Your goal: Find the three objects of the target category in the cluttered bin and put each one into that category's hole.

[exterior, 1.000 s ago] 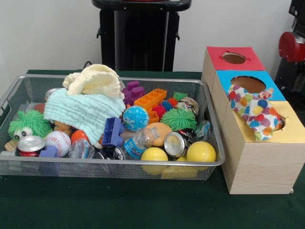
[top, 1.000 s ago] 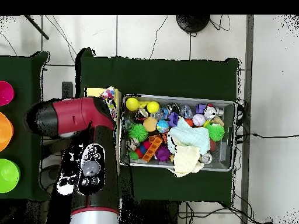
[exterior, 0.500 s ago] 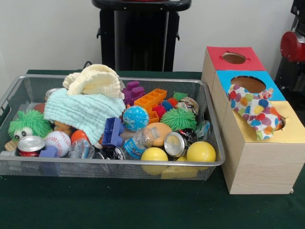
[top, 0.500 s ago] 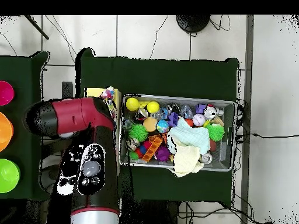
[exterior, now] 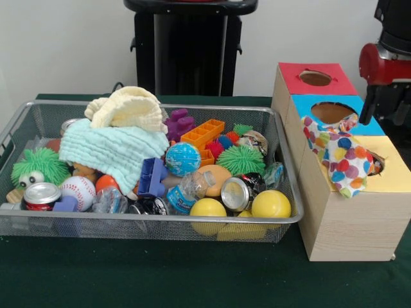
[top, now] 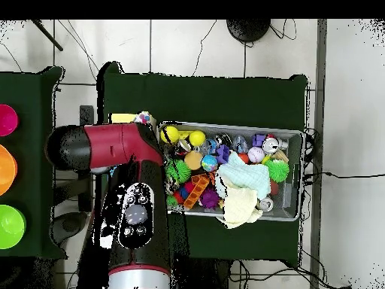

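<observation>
A: Front view first. Your task thing here is the spotted cloth, white with coloured dots. It's draped over the box, hanging from the yellow section's hole across the top and a bit down the side wall facing the bin.

B: Fully in the hole?

A: No, most of it is outside. One end seems tucked into the hole; you can't see how deep.

B: And the other holes?

A: Blue section hole and red section hole both show open. The cloth's top edge touches the blue section's rim.

B: Gripper?

A: Red and black arm sits at the right edge behind the box; the overhead view shows the arm covering the box area. Jaws are in sight in the front view, and they're apart.

B: Bin contents?

A: Wire bin just beside the box, on the green tabletop. Mint cloth and cream cloth piled at the back left, cream one on top. Two yellow balls at the front right corner, a can lying between them. Baseball and another can front left, green fuzzy toy behind them. Orange brick and blue globe ball mid-bin.
</observation>
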Controlling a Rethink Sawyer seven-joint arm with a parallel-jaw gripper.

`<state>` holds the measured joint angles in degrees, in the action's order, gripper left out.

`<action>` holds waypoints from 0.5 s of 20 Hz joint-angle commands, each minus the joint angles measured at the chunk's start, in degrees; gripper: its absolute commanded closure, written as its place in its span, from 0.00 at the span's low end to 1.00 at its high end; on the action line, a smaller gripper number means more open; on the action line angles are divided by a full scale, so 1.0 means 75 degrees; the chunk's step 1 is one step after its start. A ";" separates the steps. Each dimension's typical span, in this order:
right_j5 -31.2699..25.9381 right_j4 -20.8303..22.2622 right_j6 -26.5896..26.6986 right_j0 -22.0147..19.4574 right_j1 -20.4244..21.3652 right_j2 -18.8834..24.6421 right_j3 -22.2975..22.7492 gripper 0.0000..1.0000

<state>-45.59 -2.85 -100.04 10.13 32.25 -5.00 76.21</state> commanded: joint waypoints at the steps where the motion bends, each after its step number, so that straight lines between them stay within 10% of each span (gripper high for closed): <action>1: -0.0860 -0.0028 -0.1165 -0.0242 0.0117 0.0015 0.0400 0.00; 10: -0.0767 -0.0044 -0.0963 -0.0403 0.0142 0.0158 0.0519 0.00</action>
<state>-45.60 -2.85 -100.04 9.27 33.00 -5.18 76.21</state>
